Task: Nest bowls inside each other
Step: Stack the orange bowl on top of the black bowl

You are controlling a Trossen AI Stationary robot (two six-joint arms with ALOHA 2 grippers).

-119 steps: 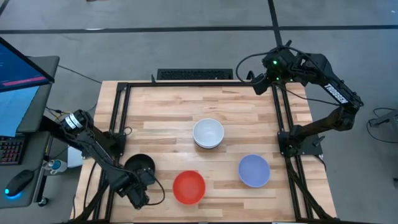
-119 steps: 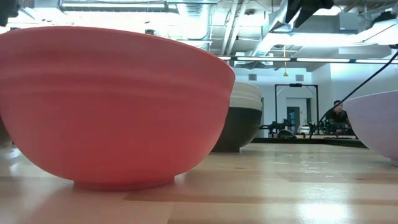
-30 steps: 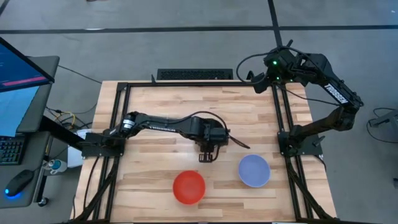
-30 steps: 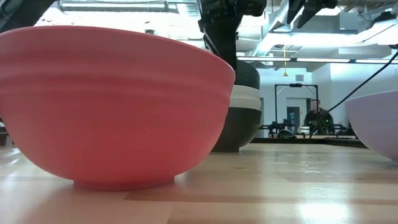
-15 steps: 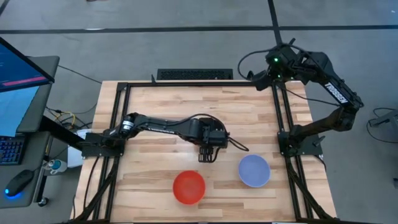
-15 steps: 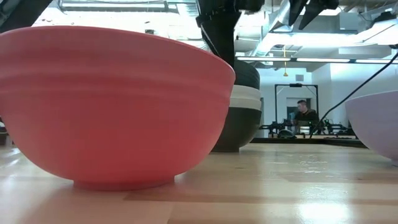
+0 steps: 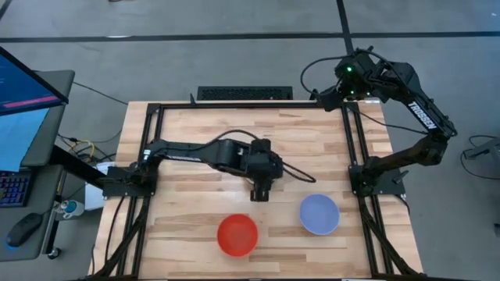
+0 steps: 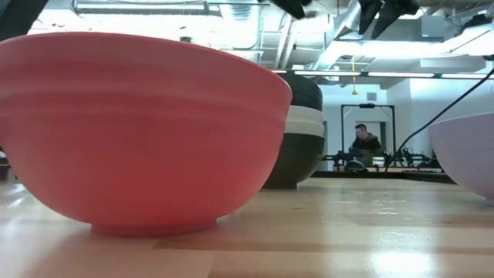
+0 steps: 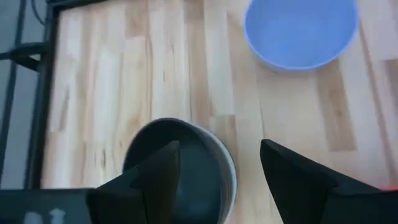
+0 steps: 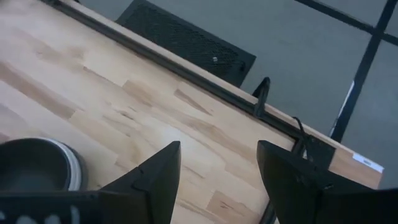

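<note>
Black now tops the bowl stack (image 9: 177, 163) at mid-counter, since the left gripper (image 9: 217, 171) has lifted away with jaws spread and empty, leaving red bowl (image 7: 237, 235) and lavender bowl (image 7: 319, 214) unnested.

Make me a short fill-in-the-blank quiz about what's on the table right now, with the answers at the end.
1. The left gripper hangs above the stack of bowls with its fingers ____.
2. The topmost bowl in that stack is ____.
3. The bowl standing alone nearest the right arm's base is the ____ one.
4. In the low view, the bowl closest to the camera is ____.

Missing words: open; black; pale blue; red
</note>
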